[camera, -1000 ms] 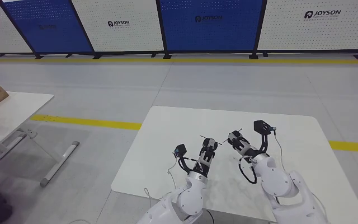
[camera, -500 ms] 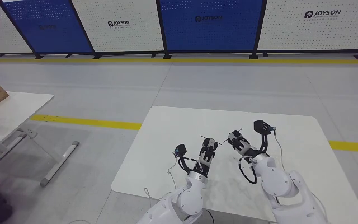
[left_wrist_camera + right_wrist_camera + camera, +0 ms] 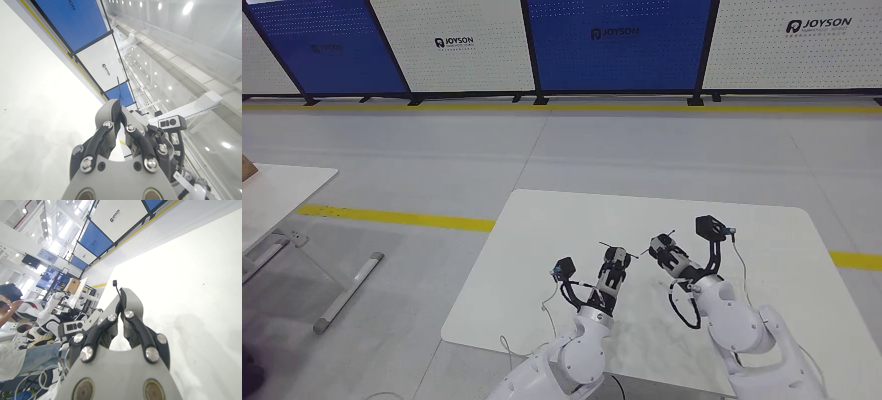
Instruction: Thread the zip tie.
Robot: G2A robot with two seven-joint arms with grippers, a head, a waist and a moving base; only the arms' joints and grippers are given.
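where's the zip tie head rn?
In the right wrist view, the zip tie head sticks out just beyond the shut right gripper, over the white table; the left gripper pinches another zip tie.

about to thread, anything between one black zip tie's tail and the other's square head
Nothing visible. Each gripper is shut on its own black plastic zip tie; the top view shows an open gap between them over the white table.

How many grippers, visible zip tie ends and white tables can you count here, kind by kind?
Grippers: 2 (left gripper, right gripper)
Zip tie ends: 4 (two at each gripper)
White tables: 2 (work table, side table)
Total: 8
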